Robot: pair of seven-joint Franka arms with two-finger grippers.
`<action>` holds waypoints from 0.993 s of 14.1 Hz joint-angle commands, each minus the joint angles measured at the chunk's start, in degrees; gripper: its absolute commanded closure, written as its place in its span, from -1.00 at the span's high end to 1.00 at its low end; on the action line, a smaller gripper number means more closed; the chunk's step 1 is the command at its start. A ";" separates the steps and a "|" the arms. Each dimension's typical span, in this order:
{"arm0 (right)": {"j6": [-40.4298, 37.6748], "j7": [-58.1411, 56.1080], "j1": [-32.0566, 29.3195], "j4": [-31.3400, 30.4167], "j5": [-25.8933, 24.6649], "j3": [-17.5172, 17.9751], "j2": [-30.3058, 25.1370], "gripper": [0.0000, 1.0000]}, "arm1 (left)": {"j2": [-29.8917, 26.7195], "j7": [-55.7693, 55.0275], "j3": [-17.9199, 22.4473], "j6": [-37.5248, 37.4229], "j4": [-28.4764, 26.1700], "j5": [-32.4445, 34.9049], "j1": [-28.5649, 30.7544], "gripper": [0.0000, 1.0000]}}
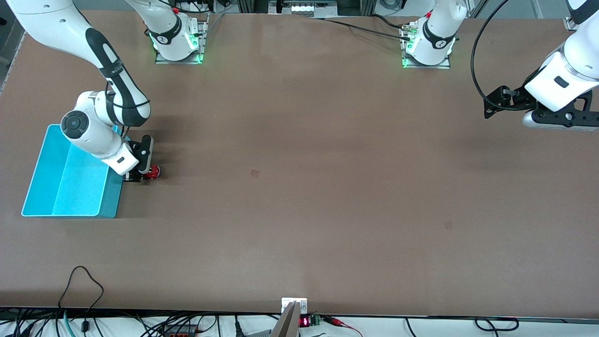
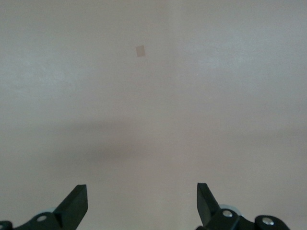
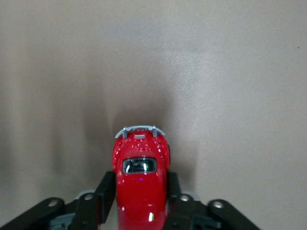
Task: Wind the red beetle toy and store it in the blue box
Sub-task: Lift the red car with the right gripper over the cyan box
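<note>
Two fingers (image 3: pixel 106 194) of my right gripper (image 1: pixel 142 175) are clenched on the red beetle toy (image 3: pixel 140 179), one pressed on each flank of its body. In the right wrist view the car's long axis runs straight out from my palm, silvery bumper end pointing away from me, dark window facing up. Front view shows only a bit of red poking out past my fingers, down at the table (image 1: pixel 299 187) surface, just beside the blue box (image 1: pixel 70 180) on the wall toward the middle of the table, at the right arm's end. Car's outside the box; can't tell if its wheels touch the tabletop.

My right arm comes down from its base, elbow bent, wrist w/ the round joint cap over the box's corner, hand angled low toward the car.

My left gripper (image 2: pixel 142 203) waits up in the air over the left arm's end of the table, fingers spread wide w/ nothing btwn them, bare tabletop below and a small square mark (image 2: pixel 140 50) on it.
</note>
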 commanded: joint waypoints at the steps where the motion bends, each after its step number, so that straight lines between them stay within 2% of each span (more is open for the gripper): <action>1: 0.70 -0.91 -1.29 -0.43 -0.45 0.93 0.30 -0.60 | 0.99 -0.23 -0.12 -0.93 1.89 -1.50 -0.01 1.00; 2: 0.70 -0.74 -1.29 -0.43 -0.36 0.93 0.22 -0.73 | 0.99 -0.23 -0.12 -0.93 1.89 -1.50 -0.10 1.00; 6: 0.53 0.93 -1.02 -0.25 -0.27 1.11 -0.48 -0.83 | 0.99 -0.23 -0.29 -0.93 1.97 -2.12 -0.19 1.00; 8: 0.09 3.64 -1.02 -0.17 -0.01 2.24 -1.97 -1.00 | 0.99 -0.15 -0.29 -1.02 1.89 -2.21 0.07 1.00; 11: -2.45 16.62 -0.41 0.53 -0.10 4.52 -5.05 -1.00 | 1.34 0.03 -0.29 -1.11 1.80 -2.29 0.69 1.00; 14: -10.07 27.26 -0.32 4.21 0.08 5.85 -7.33 -1.00 | 1.34 0.03 -0.29 -1.11 1.89 -2.29 0.42 1.00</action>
